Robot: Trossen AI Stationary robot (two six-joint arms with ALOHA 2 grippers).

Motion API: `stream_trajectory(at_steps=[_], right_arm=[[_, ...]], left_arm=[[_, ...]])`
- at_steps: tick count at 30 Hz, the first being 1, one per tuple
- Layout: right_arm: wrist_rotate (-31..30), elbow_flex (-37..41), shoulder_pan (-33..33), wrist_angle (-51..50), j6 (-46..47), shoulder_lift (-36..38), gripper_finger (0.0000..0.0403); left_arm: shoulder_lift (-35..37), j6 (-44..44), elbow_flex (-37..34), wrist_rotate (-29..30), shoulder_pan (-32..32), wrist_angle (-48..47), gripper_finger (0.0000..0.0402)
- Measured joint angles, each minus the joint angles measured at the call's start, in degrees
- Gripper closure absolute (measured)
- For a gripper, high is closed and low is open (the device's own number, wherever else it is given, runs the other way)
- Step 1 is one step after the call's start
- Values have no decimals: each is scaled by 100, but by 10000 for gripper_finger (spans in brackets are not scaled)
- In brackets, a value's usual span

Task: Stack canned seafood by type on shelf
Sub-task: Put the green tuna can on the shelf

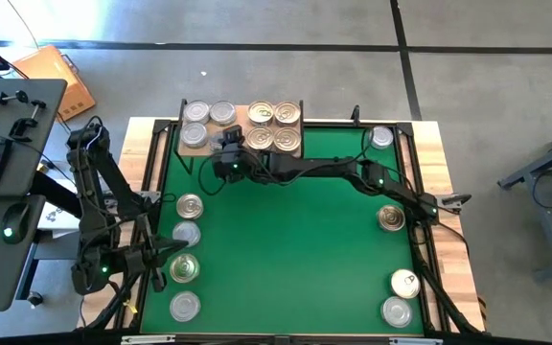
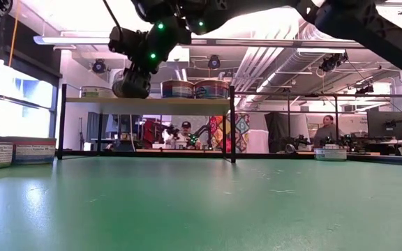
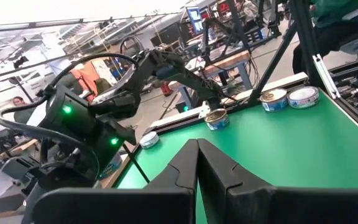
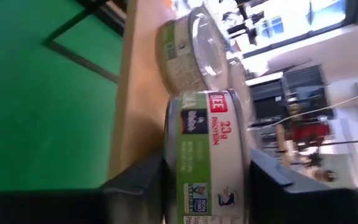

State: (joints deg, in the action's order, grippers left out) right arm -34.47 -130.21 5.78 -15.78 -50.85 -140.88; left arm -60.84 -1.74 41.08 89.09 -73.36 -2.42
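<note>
The shelf (image 1: 242,144) stands at the mat's far edge, with three silver-lidded cans (image 1: 196,113) on its left part and several gold-lidded cans (image 1: 274,126) on its right. My right gripper (image 4: 207,160) reaches across to the shelf's near edge (image 1: 226,146), opening around a green-and-white labelled can (image 4: 211,155). Just beyond it a shelved can (image 4: 188,53) rests on its base. My left gripper (image 3: 197,163) waits shut and holding nothing at the mat's near left (image 1: 156,261). My right gripper has the can between its two fingers, one finger (image 4: 138,180) against the can's base and the other (image 4: 269,174) against its lid (image 4: 244,155). The fingers come nearly level from the table's near side. The can sits upright at shelf-board height; whether it rests on the board, I cannot tell.
Loose cans stand on the green mat: several in a column at the left (image 1: 186,233), others along the right edge (image 1: 391,218) and one at the far right corner (image 1: 381,137). The shelf's black legs (image 2: 232,125) rise from the mat. People sit in the room behind.
</note>
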Motion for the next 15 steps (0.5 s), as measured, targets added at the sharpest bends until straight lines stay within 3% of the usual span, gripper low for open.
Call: stream_trajectory(at_steps=[6,15], right_arm=[[641,-214,97,-732,585,15,180],[1927,-474,331,-998,1671,190,169]], left_arm=[[0,18,0,-1,2,2,402],[0,195,0,-1,2,-99,402]])
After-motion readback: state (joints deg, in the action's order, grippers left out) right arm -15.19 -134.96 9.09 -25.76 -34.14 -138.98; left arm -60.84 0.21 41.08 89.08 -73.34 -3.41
